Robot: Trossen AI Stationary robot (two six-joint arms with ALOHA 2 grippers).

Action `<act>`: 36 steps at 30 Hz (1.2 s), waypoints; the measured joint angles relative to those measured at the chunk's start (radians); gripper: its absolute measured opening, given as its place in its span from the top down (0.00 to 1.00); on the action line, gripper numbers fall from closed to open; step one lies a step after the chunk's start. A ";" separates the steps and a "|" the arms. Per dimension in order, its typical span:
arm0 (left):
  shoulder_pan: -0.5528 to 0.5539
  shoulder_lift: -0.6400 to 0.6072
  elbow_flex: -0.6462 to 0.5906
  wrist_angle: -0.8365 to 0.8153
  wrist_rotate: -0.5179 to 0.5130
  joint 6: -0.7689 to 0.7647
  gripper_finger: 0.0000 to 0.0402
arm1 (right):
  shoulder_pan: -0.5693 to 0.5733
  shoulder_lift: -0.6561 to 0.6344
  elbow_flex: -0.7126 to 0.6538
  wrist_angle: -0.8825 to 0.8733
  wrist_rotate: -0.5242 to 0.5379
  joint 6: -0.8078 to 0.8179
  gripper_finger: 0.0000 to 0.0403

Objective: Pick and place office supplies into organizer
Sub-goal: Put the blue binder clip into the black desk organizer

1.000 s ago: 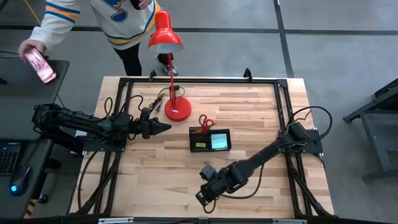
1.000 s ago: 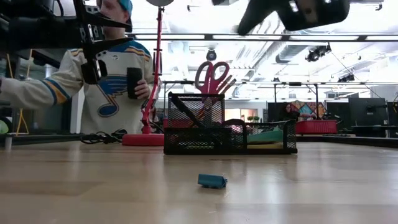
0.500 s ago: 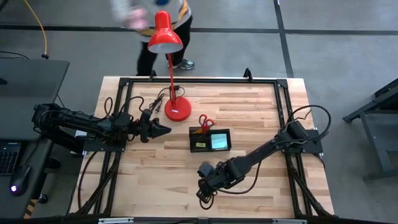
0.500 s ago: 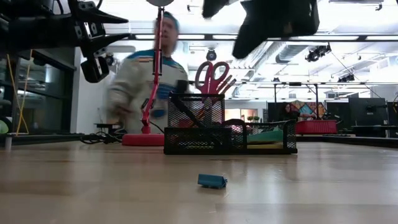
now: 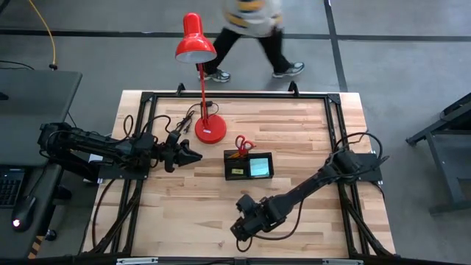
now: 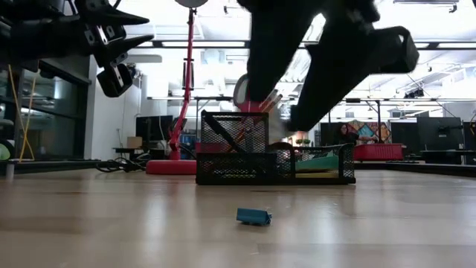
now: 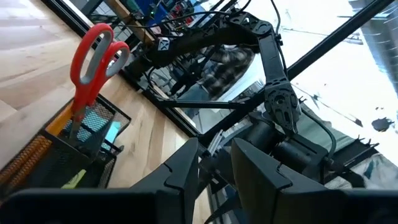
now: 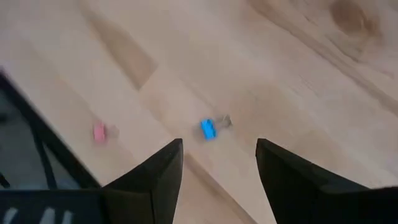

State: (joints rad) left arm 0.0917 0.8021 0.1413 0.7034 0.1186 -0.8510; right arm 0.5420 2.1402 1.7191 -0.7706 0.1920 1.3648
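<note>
High view shows you the wooden tabletop (image 5: 294, 132) with the red lamp (image 5: 196, 43) at its far side and a person (image 5: 254, 22) walking past beyond it. Your right arm reaches across the near side, its gripper (image 5: 241, 230) hanging over bare wood near the front edge; its fingers (image 8: 155, 180) are spread and empty, framing a small blue clip (image 8: 209, 129) that lies on the wood. A tiny pink bit (image 8: 99, 132) lies a little apart from it. So you appear to be on the approach to a pick: the next move calls for lowering straight over the clip, centring it between the fingers, then closing, since so small a piece could easily slip aside. Your left gripper (image 5: 193, 154) waits above the tabletop beside the lamp's base, fingers (image 7: 180, 171) slightly parted, holding nothing. The black mesh organizer (image 5: 249, 165) sits mid-table, well apart from the clip: red scissors (image 7: 93, 56) stand upright in its taller cup, and teal and yellow pads lie in the low tray
</note>
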 joint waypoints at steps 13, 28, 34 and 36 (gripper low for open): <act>0.000 0.000 0.000 -0.029 -0.022 0.013 0.78 | -0.055 0.037 -0.001 0.066 -0.223 0.521 0.52; 0.000 0.000 0.000 -0.020 -0.047 -0.016 0.78 | -0.071 0.038 -0.001 0.094 -0.224 0.724 0.52; 0.000 0.000 0.000 -0.023 -0.049 -0.018 0.78 | -0.071 0.054 0.001 0.087 -0.200 0.861 0.52; 0.000 0.000 0.000 -0.022 -0.051 -0.018 0.78 | -0.071 0.067 0.000 0.080 -0.216 0.891 0.52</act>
State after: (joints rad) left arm 0.0914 0.8017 0.1413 0.6815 0.0673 -0.8688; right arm 0.4713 2.2069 1.7191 -0.6905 -0.0238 2.2554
